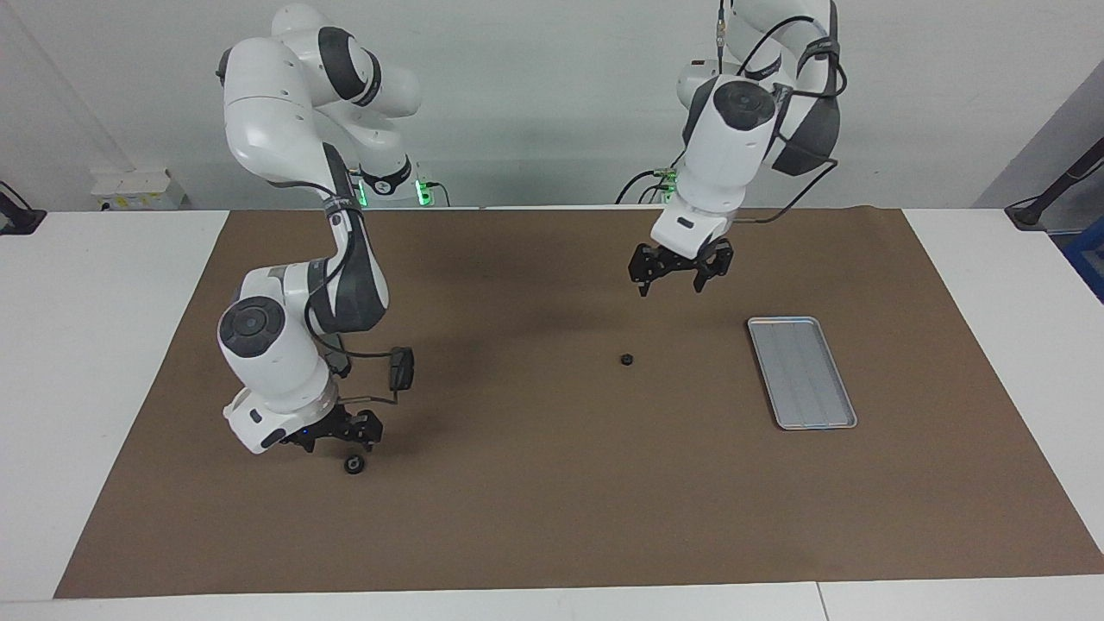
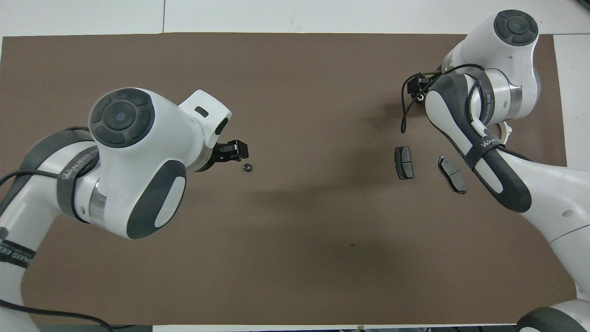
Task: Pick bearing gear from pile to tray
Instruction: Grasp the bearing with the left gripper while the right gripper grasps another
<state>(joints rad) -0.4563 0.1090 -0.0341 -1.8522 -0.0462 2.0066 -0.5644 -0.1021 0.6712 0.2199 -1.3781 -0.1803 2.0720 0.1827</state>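
The right gripper (image 1: pixel 335 438), fingers spread, hangs just above a small black gear (image 1: pixel 354 465), while the spread left gripper (image 1: pixel 670 277) hovers over the mat (image 1: pixel 552 517) near another gear (image 1: pixel 627 359).

We see a white table (image 1: pixel 112 345) covered by a brown mat (image 1: pixel 552 517). On the mat lie a silver tray (image 1: pixel 802 373) at centre right of the facing view, a small black gear (image 1: pixel 628 359) mid-frame, another gear (image 1: pixel 354 465) at lower left, and two dark brake pads (image 2: pixel 404 162) at centre right of the overhead view.
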